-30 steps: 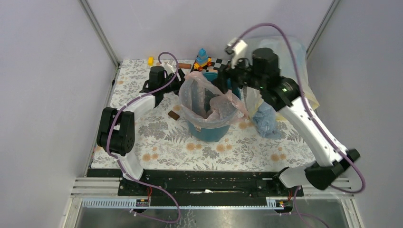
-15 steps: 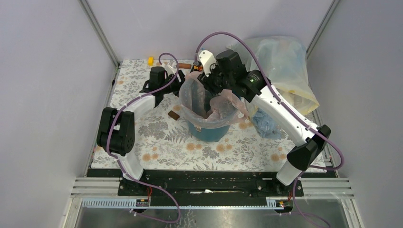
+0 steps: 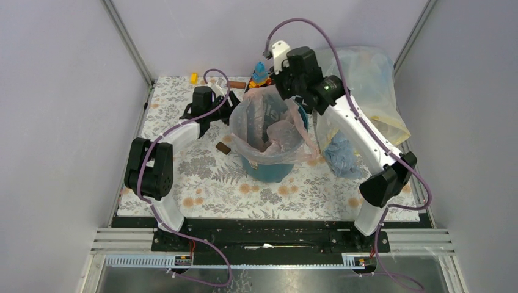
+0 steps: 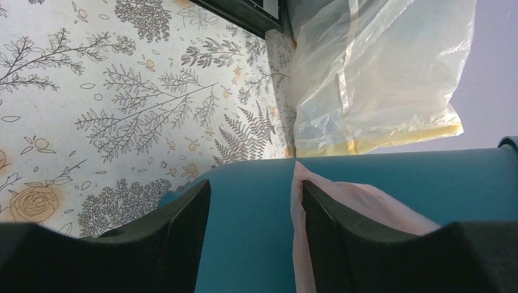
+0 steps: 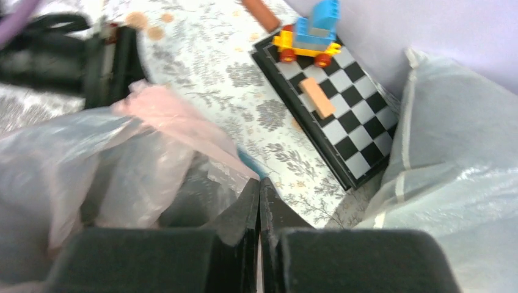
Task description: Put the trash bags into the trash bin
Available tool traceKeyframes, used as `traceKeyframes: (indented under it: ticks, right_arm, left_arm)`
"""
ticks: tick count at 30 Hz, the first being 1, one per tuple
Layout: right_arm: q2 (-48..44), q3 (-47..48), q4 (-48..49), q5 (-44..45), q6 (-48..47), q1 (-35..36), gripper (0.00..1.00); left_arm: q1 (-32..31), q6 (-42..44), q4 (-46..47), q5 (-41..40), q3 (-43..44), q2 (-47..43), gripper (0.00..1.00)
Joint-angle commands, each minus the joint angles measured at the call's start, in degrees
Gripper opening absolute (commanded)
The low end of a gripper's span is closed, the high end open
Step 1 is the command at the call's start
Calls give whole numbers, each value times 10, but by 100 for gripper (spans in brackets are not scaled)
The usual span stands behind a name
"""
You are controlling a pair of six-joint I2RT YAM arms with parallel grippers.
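- Trash bin [image 3: 267, 169]: teal, upright at the middle of the floral table [image 3: 201, 177]; a pink bag [image 3: 266, 125] lines it and hangs over the rim.
- Left gripper [image 4: 253, 201]: at the bin's 10 o'clock, jaws spread, with the teal wall and the bag's edge seen between them.
- Right gripper [image 5: 259, 189]: over the rim at 1 o'clock, jaws pressed together; whether any film is caught between them cannot be told.
- Clear bag [image 3: 366, 79]: at 2 o'clock from the bin.

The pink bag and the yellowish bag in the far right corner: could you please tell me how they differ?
The pink bag is rosy; the yellowish bag is clear with a yellow tint. The pink bag sits in the teal bin, its edge draped over the rim; the yellowish bag lies on the table by the wall. The yellowish bag looks larger. Both are thin, see-through plastic.
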Motion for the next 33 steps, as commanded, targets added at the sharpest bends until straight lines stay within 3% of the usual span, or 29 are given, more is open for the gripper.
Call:
traceKeyframes:
  ticks: [1, 12, 19, 22, 24, 29, 33]
  right_arm:
    - [33, 48, 16, -13, 73, -61, 0]
    - [100, 67, 4, -134, 141, -162, 0]
    - [88, -19, -1, -197, 189, -188, 1]
    - [71, -64, 9, -207, 201, -192, 7]
    - [60, -76, 14, -206, 207, -195, 17]
    - [32, -27, -8, -190, 217, -205, 35]
    - [0, 15, -35, -172, 220, -208, 57]
  left_arm:
    - [-4, 18, 4, -7, 11, 6, 58]
    - [-4, 38, -17, -12, 19, 10, 56]
    - [-5, 38, -10, -21, 1, 10, 53]
    - [-5, 36, -3, -27, -11, 12, 50]
    - [-5, 32, 3, -29, -16, 13, 46]
    - [-5, 30, 7, -29, -18, 3, 43]
    - [-5, 39, -5, -40, -16, -10, 43]
